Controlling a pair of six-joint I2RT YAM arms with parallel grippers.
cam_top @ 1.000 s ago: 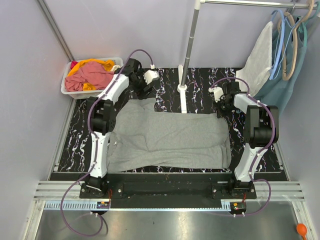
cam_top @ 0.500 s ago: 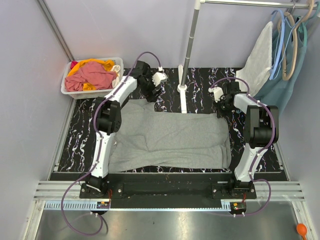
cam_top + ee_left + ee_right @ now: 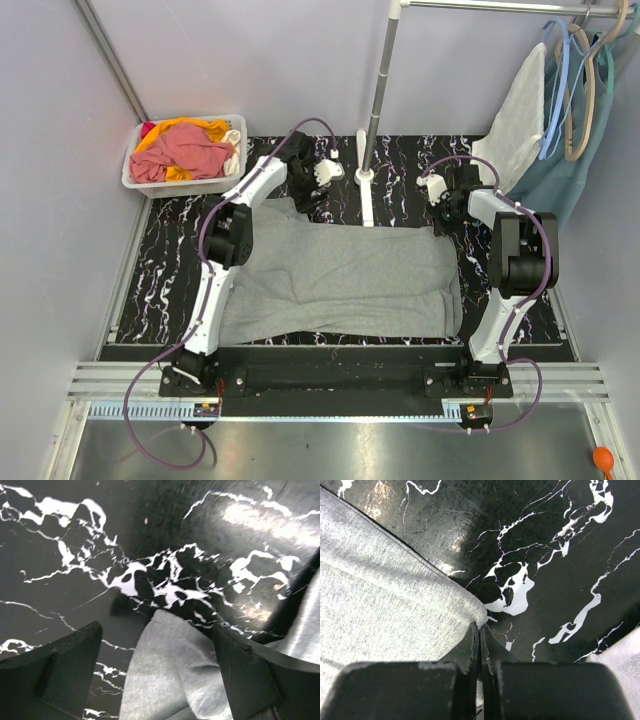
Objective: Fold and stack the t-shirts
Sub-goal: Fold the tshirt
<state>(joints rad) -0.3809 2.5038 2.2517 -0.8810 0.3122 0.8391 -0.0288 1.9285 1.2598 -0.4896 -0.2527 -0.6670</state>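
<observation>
A grey t-shirt point(image 3: 340, 275) lies spread flat on the black marbled table point(image 3: 160, 270). My left gripper point(image 3: 305, 190) is over the shirt's far left corner. In the left wrist view it point(image 3: 156, 630) is open wide, with the corner of the shirt point(image 3: 165, 680) below and between the fingers, not gripped. My right gripper point(image 3: 443, 212) is at the shirt's far right corner. In the right wrist view it point(image 3: 481, 625) is shut, pinching the tip of the shirt's corner point(image 3: 385, 595) low on the table.
A clear bin point(image 3: 140, 175) with red and orange clothes stands at the far left. A rack pole point(image 3: 375, 100) with a white foot point(image 3: 366, 195) stands at the back middle. Garments point(image 3: 560, 110) hang on hangers at the far right.
My left arm has swung right, from beside the bin to the shirt's far left corner. The right arm and the shirt have not moved.
</observation>
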